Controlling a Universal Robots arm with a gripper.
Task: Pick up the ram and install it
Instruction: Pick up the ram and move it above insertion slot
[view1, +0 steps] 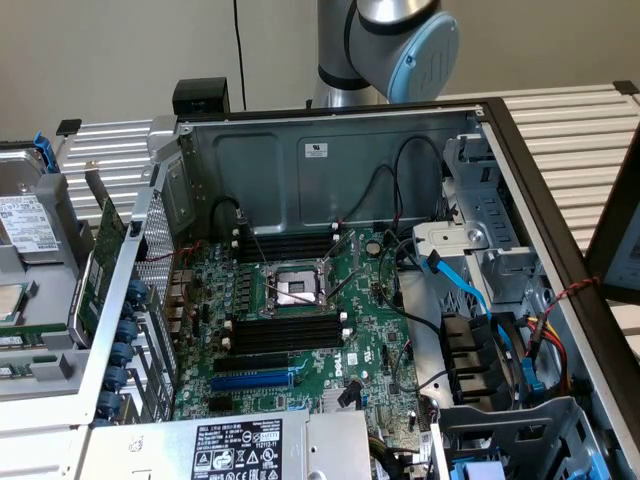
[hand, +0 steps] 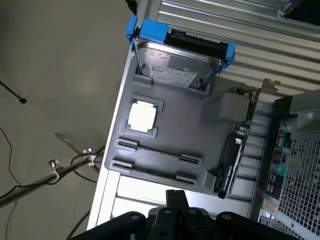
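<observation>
While the motherboard (view1: 372, 335) lies bare at the exterior view's centre, the gripper (hand: 176, 200), fingers pressed together and empty, hangs over the grey tray (hand: 192, 131) holding the ram (hand: 159, 152).

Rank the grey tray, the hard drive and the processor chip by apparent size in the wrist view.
1. grey tray
2. hard drive
3. processor chip
The two smaller items both sit on the tray, so nearness to the camera hardly skews this order.
</observation>
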